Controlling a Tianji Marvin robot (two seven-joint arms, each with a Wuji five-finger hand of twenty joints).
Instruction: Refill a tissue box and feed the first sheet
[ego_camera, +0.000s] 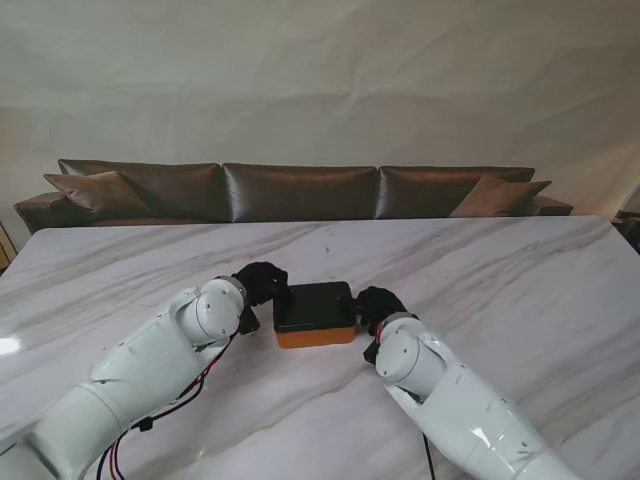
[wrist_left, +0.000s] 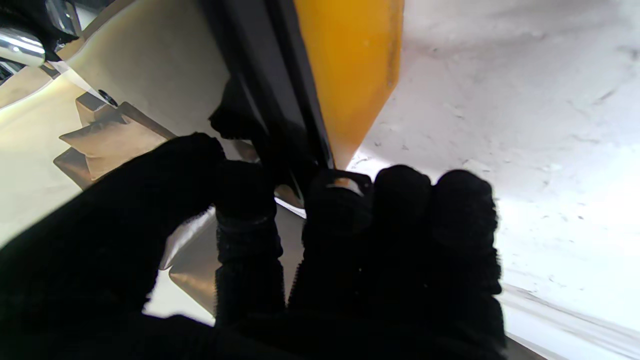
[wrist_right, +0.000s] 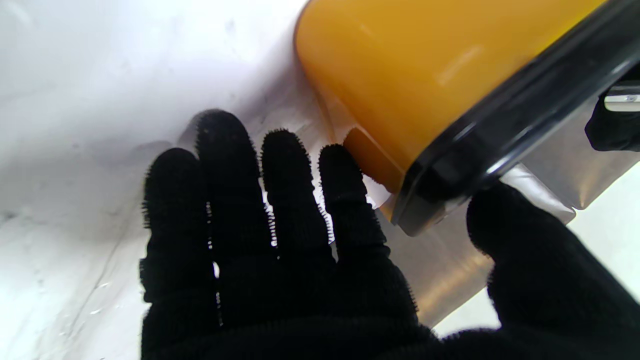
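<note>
Flanking the tissue box (ego_camera: 315, 315), long axis left-right: left hand (ego_camera: 262, 283) pinches its lid, right hand (ego_camera: 380, 303) spread, empty.

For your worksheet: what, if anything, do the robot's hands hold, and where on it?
Left hand grips the tissue box at its black lid's left end. Right hand is open by the right end.

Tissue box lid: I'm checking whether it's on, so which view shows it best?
The stand view: the whole black lid sits closed on the orange tissue box. Both wrist views catch only a lid edge and an orange wall.
</note>
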